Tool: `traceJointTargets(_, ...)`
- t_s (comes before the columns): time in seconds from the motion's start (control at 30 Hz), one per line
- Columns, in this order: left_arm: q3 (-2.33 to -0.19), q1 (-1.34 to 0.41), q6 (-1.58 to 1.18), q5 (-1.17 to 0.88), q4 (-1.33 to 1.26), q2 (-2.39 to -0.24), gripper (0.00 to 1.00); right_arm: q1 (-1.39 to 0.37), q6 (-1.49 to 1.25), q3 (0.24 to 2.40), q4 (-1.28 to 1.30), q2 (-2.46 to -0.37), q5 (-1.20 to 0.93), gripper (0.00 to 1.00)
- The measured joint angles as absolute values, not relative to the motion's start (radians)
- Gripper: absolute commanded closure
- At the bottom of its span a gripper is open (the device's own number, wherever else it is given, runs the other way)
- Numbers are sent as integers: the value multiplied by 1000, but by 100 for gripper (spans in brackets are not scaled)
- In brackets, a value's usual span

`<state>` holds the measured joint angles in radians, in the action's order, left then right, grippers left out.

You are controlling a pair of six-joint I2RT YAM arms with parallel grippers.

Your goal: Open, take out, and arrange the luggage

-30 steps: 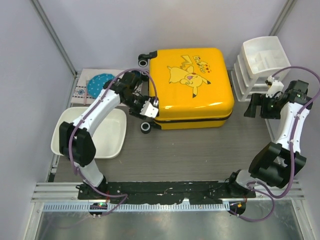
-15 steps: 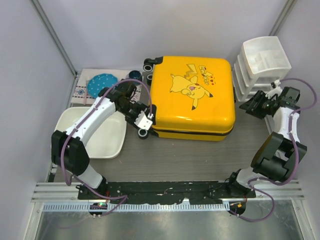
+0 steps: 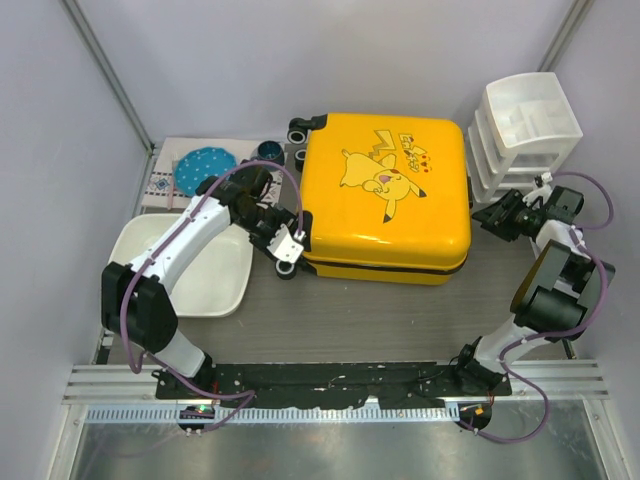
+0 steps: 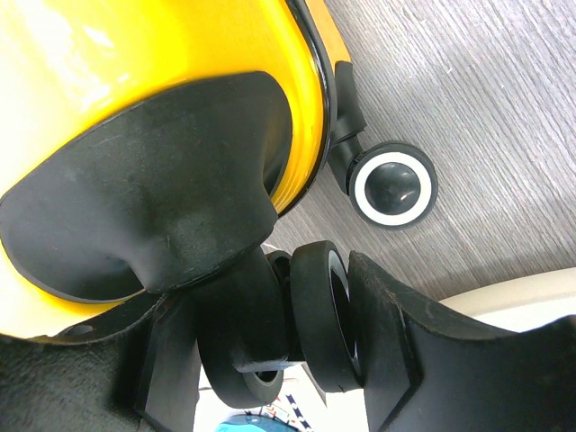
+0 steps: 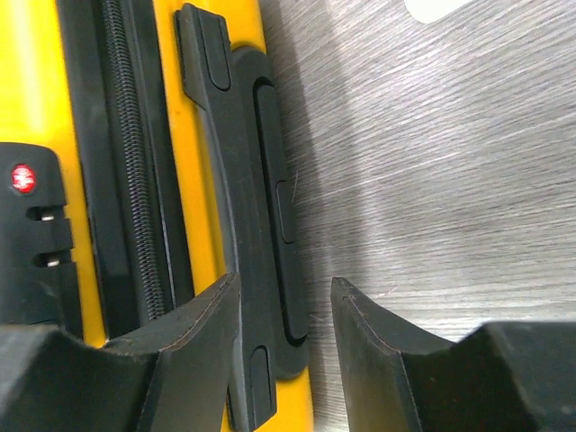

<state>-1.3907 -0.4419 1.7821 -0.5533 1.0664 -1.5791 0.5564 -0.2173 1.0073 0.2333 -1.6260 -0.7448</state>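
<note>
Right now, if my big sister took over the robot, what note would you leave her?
The left gripper is shut on a black wheel on the left side of the luggage.
The right gripper is open, with a jaw on either side of the black side handle and a gap showing on one side.
The luggage lies flat and zipped shut on the table, between the white tray and the white drawer unit.
Done: both arms are at the luggage, but nothing is opened.
Left: open it, take out what is inside and arrange it.
</note>
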Motion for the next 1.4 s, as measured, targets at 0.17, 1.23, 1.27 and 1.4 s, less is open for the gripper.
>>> traceJointTargets(0.17, -1391, -442, 1781, -553, 1067, -1580, 100, 534, -213, 1007, 222, -1652, -749, 50)
traceJointTargets(1.23, -1327, -249, 704, -550, 963, -1332, 0, 337, -73, 962, 243, -1543, -429, 99)
traceJointTargets(1.27, -1291, -237, 616, -531, 908, -1276, 0, 337, -69, 935, 274, -1505, -420, 99)
traceJointTargets(1.4, -1175, -214, 413, -484, 790, -1139, 0, 338, -31, 856, 422, -1353, -394, 97)
